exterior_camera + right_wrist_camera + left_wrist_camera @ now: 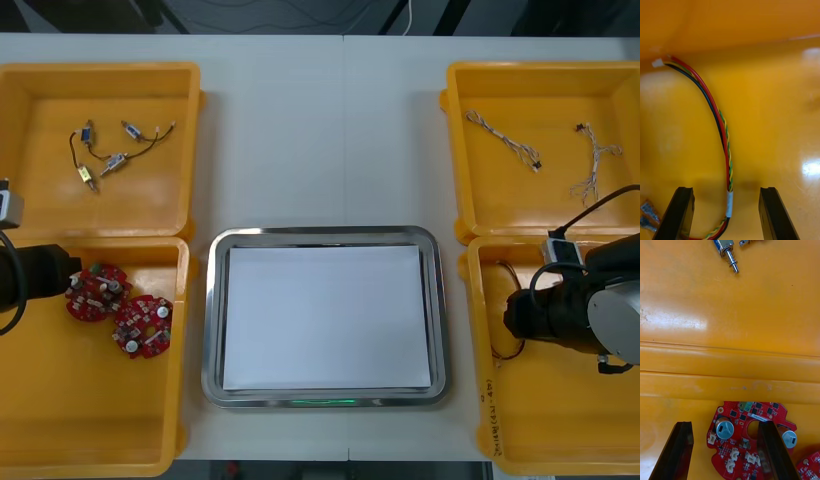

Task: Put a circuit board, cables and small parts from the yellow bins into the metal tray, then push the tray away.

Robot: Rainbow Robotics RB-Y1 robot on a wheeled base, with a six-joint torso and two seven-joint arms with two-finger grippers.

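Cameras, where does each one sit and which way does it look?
Front view: above the arms, looking steeply down at table, tray and bins; left arm and right arm show at the sides.
Left wrist view: on the left arm, facing a board under the open left gripper.
Right wrist view: on the right arm, facing a cable between the open right gripper fingers.
Front and left wrist views share that board.

Right of the tray (325,232), the right arm (590,310) is a black cylinder joined to a pale grey rounded housing. A thin black cable (598,205) loops from a small grey box (560,250) on it. Left of the tray, the left arm (30,275) is black, with a grey block (8,205) on it. The right fingers (679,213) and left fingers (675,450) are flat black slabs.
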